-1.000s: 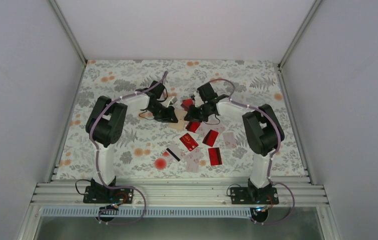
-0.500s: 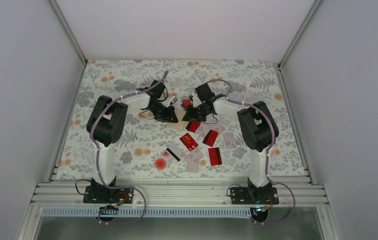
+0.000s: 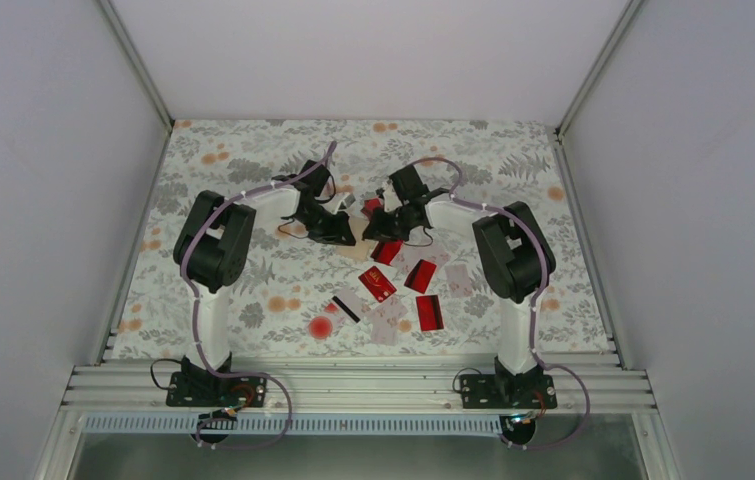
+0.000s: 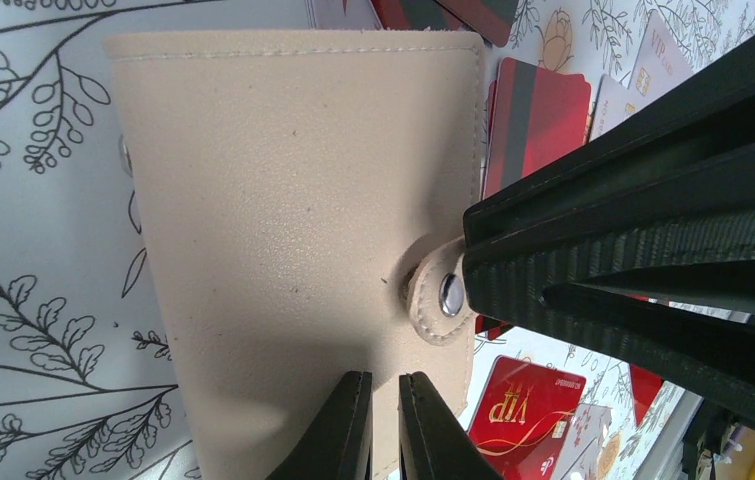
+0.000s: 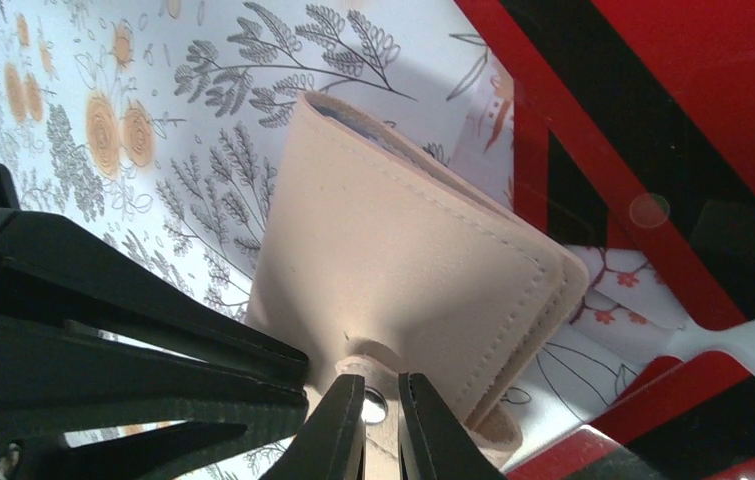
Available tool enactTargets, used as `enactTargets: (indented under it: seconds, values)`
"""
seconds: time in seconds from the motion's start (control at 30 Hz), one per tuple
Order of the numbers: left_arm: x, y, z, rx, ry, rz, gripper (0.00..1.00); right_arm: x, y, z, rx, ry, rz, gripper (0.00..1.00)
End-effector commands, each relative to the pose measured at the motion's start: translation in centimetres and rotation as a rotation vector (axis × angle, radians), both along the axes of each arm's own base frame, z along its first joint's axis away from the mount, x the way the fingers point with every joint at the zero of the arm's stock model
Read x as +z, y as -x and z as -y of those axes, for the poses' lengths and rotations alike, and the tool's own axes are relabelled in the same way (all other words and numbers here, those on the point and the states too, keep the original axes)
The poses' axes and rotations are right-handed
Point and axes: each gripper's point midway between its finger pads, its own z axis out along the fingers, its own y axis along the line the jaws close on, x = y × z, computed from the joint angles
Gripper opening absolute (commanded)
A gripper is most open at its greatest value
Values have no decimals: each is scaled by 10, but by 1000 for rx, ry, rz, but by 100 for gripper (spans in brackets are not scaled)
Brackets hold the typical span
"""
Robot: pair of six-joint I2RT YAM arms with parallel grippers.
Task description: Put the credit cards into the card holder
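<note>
Left tool pressing on, right tool pinching card holder, red credit card reading VIP lying on table

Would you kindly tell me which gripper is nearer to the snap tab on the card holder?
Right. The right gripper pinches the card holder's snap tab itself; the left gripper presses on the holder's flat face near it.

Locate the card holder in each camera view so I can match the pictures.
Top external: the card holder is a small tan patch near the picture's centre.
Left wrist: it fills the left and middle, seen flat on.
Right wrist: it sits in the middle, seen at an angle.
Shared landmark: its snap tab, clear in both wrist views, too small to tell from above.
</note>
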Motion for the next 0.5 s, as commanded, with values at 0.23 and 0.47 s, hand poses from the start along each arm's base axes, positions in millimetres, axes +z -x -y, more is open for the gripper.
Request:
enactTargets:
  seconds: [0.23,0.47]
  values:
    - [-30,10,-2,-16,-30,-47,10,17,-3,-9,4,-68,57,11]
    - [-37,15,-4,-14,-35,-57,10,25,9,1,2,-68,87,11]
